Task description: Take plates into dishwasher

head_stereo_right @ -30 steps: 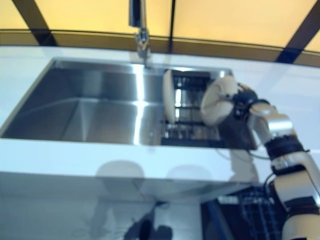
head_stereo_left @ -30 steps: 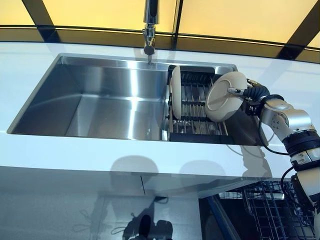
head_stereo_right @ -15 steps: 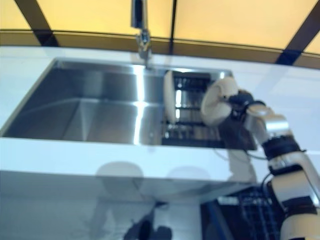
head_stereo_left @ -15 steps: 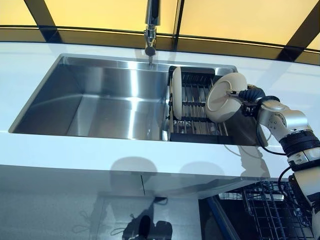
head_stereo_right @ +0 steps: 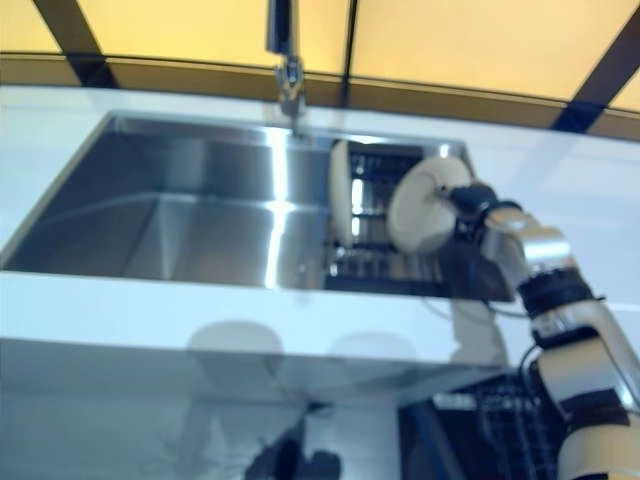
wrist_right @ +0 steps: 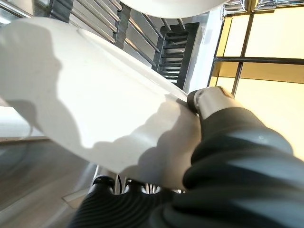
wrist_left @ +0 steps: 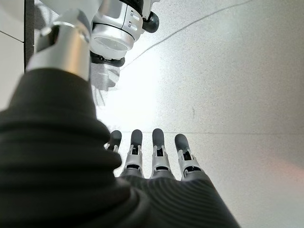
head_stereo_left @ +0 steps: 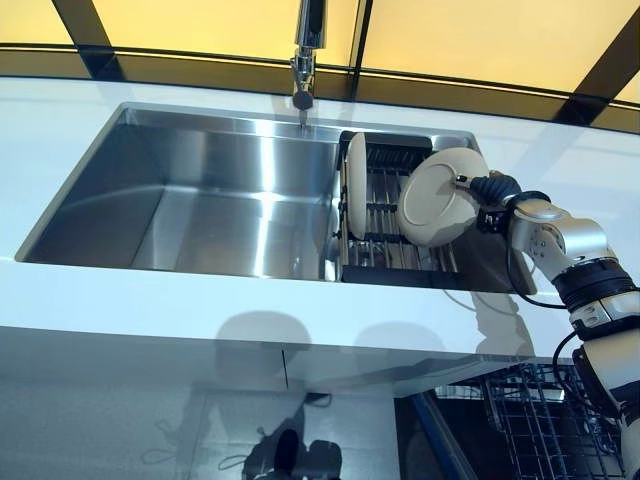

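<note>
At the drying rack at the right end of the steel sink, the right hand holds a cream plate by its 3 o'clock rim. The plate is tilted, its face turned toward the sink basin, still down among the rack's bars. In the right wrist view the thumb lies on the plate's upper face near the rim while the fingers curl under it, so the rim is pinched between them. A second cream plate stands upright on edge in the rack at its 9 o'clock side, apart from the held one. The tap rises at 12 o'clock behind the sink, and the white worktop runs along the front at 6 o'clock. At about 5 o'clock, below the worktop, the wire basket of the dishwasher shows. The left hand appears only in its own wrist view, fingers straight and side by side, empty, over a speckled floor.
</note>
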Robot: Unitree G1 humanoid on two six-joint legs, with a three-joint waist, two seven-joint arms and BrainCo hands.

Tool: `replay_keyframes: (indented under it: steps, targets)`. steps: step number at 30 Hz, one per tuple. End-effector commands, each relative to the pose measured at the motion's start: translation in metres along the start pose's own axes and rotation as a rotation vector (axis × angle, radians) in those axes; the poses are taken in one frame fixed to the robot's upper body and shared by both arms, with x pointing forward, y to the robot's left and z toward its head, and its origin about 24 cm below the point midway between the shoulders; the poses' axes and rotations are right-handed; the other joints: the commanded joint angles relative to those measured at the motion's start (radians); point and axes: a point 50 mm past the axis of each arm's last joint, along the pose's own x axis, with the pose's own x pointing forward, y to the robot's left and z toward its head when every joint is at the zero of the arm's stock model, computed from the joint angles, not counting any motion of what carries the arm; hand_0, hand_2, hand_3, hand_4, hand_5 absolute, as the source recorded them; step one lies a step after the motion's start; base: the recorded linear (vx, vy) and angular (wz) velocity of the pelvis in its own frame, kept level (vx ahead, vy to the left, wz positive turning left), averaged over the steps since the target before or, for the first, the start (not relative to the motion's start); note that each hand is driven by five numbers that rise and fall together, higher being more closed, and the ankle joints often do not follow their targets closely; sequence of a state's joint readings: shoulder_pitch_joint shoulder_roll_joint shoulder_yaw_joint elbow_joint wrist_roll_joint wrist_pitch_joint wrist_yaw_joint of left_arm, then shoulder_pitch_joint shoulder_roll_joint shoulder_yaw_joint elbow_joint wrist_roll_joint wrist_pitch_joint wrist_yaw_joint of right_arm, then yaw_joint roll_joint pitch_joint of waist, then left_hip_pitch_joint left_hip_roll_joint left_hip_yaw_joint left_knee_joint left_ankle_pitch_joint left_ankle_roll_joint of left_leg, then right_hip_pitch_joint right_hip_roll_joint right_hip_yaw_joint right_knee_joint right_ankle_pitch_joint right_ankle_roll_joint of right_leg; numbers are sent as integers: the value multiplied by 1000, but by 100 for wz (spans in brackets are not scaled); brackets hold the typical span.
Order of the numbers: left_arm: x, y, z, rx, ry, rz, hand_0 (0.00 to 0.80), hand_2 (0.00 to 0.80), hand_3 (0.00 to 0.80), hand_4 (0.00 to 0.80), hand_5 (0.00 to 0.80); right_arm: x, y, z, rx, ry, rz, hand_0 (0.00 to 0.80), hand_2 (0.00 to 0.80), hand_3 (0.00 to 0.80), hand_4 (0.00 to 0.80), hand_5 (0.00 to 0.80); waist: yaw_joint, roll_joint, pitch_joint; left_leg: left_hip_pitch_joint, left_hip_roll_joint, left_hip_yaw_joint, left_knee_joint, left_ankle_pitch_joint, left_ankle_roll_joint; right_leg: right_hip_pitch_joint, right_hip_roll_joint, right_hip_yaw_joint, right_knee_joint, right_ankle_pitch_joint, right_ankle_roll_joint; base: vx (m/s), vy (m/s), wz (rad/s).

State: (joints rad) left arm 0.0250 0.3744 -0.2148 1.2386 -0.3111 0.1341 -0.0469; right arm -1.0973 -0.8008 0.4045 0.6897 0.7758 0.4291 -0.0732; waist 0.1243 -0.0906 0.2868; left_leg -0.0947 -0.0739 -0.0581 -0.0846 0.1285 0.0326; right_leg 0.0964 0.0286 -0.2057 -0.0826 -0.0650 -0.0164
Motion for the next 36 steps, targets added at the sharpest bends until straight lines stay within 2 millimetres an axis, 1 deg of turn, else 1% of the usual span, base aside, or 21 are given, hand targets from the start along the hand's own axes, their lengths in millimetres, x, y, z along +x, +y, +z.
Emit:
replay_keyframes:
  steps: [1,11,16,20,26,29,31,32,33,36]
  targets:
    - [-1,5,-15,34,50,26,0,0,0,0,0,-6,-5,41,-90,-125,-32,800,800,800,800,800,23,0,-56,70,46,55,-3,-91,-82,-105,-108,-19,-2,160,142,0,0,0]
    - [-1,6,-22,47,64,30,0,0,0,0,0,-10,-15,54,-124,-173,-102,800,800,800,800,800,18,-12,-90,93,49,63,-3,-99,-84,-84,-101,-12,-5,153,142,0,0,0]
    - [-2,6,-27,41,91,28,0,0,0,0,0,-14,-20,65,-136,-195,-136,800,800,800,800,800,7,-28,-125,113,52,77,-3,-106,-86,-70,-96,-3,-5,152,145,0,0,0]
    - [-2,6,-30,42,106,37,0,0,0,0,0,-20,-28,79,-161,-224,-160,800,800,800,800,800,-5,-35,-158,133,54,91,-3,-113,-88,-55,-92,10,-5,149,146,4,21,-9]
    - [-2,6,-28,22,108,35,0,0,0,0,0,-31,-38,103,-220,-276,-225,800,800,800,800,800,-33,-39,-196,152,55,111,-3,-119,-87,-46,-86,44,-5,150,147,-51,40,-23]
    - [-1,5,-27,20,107,33,0,0,0,0,0,-36,-47,110,-226,-293,-257,800,800,800,800,800,-48,-43,-210,161,54,121,-3,-124,-85,-43,-84,59,-5,152,149,-48,33,-18]
    - [-1,5,-25,22,110,30,0,0,0,0,0,-42,-55,118,-238,-301,-289,800,800,800,800,800,-61,-46,-222,168,55,130,-3,-126,-83,-43,-81,76,-4,154,150,-29,22,-25]
    - [-1,5,-25,23,111,29,0,0,0,0,0,-43,-56,120,-241,-301,-294,800,800,800,800,800,-62,-46,-223,169,55,132,-3,-126,-83,-43,-81,78,-3,155,150,-8,23,-26]
    - [-1,4,-24,25,115,23,0,0,0,0,0,-47,-61,125,-254,-307,-311,800,800,800,800,800,-69,-47,-229,173,56,136,-3,-127,-82,-42,-80,87,-1,155,150,-4,27,-23]
    - [-1,3,-19,32,117,16,0,0,0,0,0,-54,-73,133,-321,-302,-348,800,800,800,800,800,-92,-48,-244,183,57,146,-3,-131,-81,-45,-75,112,3,159,152,4,26,-26]
